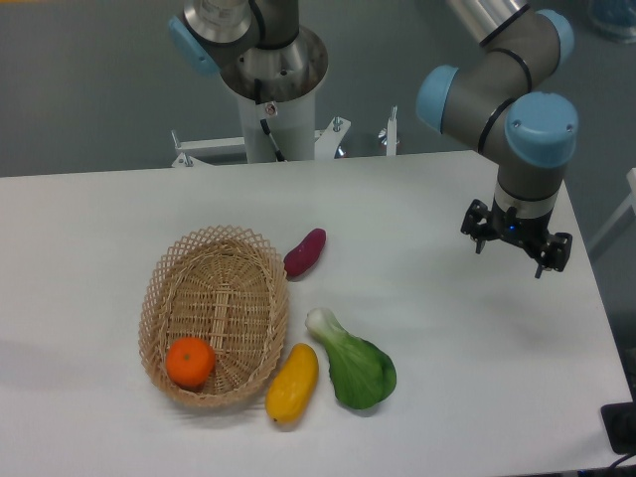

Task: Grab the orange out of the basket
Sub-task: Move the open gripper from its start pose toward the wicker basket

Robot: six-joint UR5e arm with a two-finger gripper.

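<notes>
Camera view shows the orange [190,362] lying inside the basket [214,241], at its 7 o'clock end. The gripper [516,244] hangs well apart, jaws spread and empty; from there the fruit lies toward 8 o'clock.

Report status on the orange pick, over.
Claw over the table's right side, holding nothing, far from the basket. Orange sits in the basket's near end, untouched. Nothing on top of it.
</notes>
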